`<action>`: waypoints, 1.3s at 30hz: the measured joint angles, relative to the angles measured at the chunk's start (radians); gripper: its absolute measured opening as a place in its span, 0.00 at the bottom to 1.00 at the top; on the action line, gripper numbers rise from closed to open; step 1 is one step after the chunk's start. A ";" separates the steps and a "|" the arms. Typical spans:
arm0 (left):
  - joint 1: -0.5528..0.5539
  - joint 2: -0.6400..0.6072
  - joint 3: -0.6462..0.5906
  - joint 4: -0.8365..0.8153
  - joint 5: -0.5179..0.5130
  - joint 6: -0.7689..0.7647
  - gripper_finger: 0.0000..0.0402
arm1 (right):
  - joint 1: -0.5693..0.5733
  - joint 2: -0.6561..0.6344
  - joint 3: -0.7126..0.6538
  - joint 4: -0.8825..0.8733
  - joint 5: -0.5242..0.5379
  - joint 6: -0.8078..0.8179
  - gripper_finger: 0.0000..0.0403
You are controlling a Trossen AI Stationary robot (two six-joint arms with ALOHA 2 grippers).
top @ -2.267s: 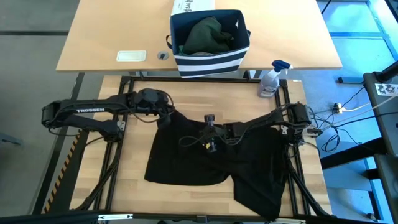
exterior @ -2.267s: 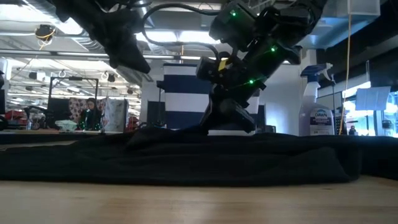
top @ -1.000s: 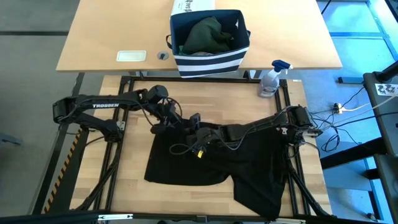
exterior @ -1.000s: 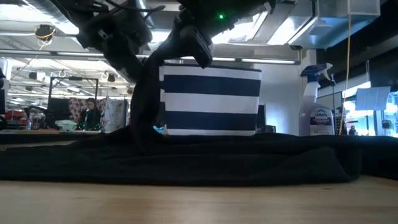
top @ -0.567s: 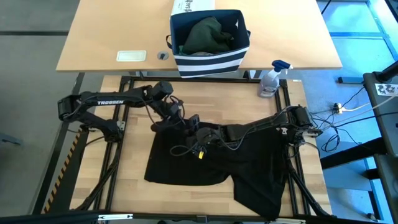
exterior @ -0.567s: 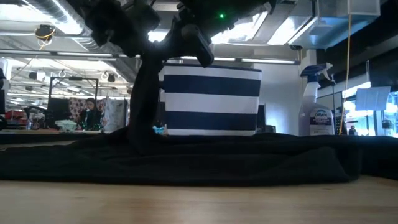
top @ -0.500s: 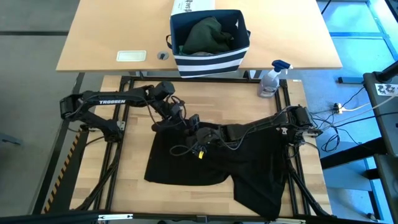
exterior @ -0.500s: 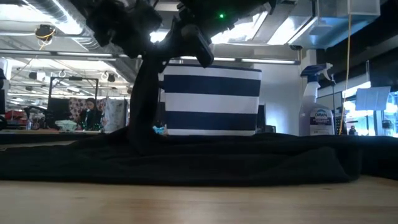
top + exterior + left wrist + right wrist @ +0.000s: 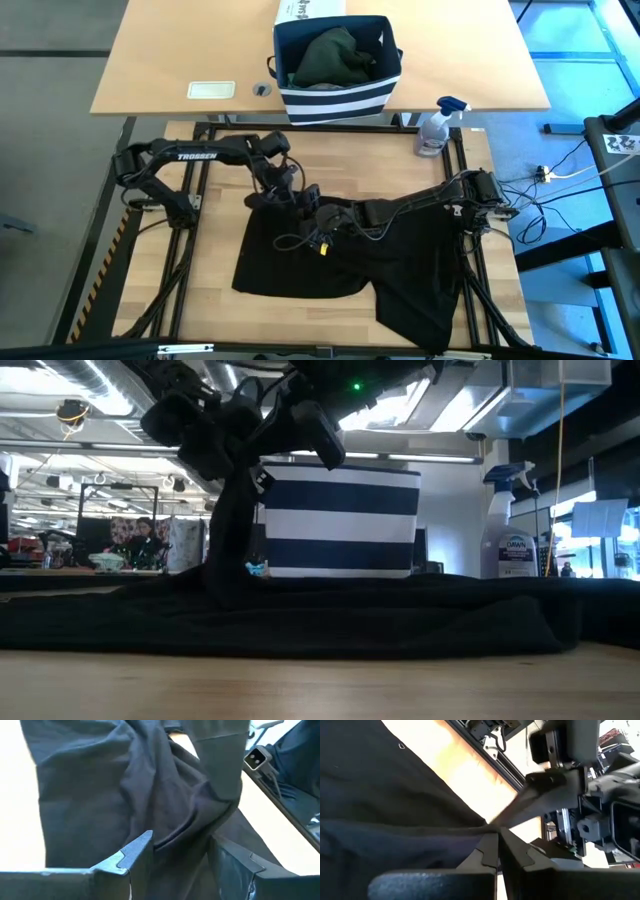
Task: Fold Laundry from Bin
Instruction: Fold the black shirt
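A black garment point(image 9: 330, 260) of the laundry lies spread on the wooden table. My right gripper point(image 9: 312, 200) is shut on it near its far left part and holds a ridge of cloth point(image 9: 230, 530) raised above the table. My left gripper point(image 9: 285, 188) stands open just left of that spot; in the left wrist view its fingers point(image 9: 137, 847) stand on either side of the raised cloth point(image 9: 175, 795). The striped bin point(image 9: 335, 100) stands on the far table with a dark green garment point(image 9: 335, 55) inside. My right gripper pinches a bunched bit of the black garment point(image 9: 487, 827) between its two shut fingers, coming slanting down from the table's right. The cloth runs taut from the fingers down to the table, where the garment's other parts lie flat. My left gripper: I cannot tell whether its fingers touch the raised cloth between them.
A spray bottle point(image 9: 437, 125) stands at the table's far right corner. A white printed box point(image 9: 310, 10) sits behind the bin, and a small white pad point(image 9: 211, 90) lies on the far table. Bare wood shows left of and in front of the garment.
My left gripper has moved mostly toward the table's near edge and has rolled and tipped downward. Its fingers have opened wider. The raised cloth and my right gripper have moved up and across.
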 joint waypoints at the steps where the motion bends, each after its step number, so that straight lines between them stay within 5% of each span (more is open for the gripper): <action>1: 0.010 0.000 0.006 -0.011 0.000 0.005 0.44 | 0.000 0.000 0.000 0.001 -0.004 0.000 0.01; 30: -0.059 -0.001 0.057 -0.084 0.047 0.135 0.44 | 0.000 0.000 0.032 -0.003 -0.018 -0.003 0.01; 34: -0.062 -0.001 0.057 -0.098 0.010 0.157 0.37 | 0.000 0.000 0.032 -0.002 -0.017 -0.003 0.01; 39: -0.062 -0.001 0.057 -0.104 -0.054 0.168 0.13 | 0.000 0.000 0.032 -0.003 -0.017 -0.002 0.01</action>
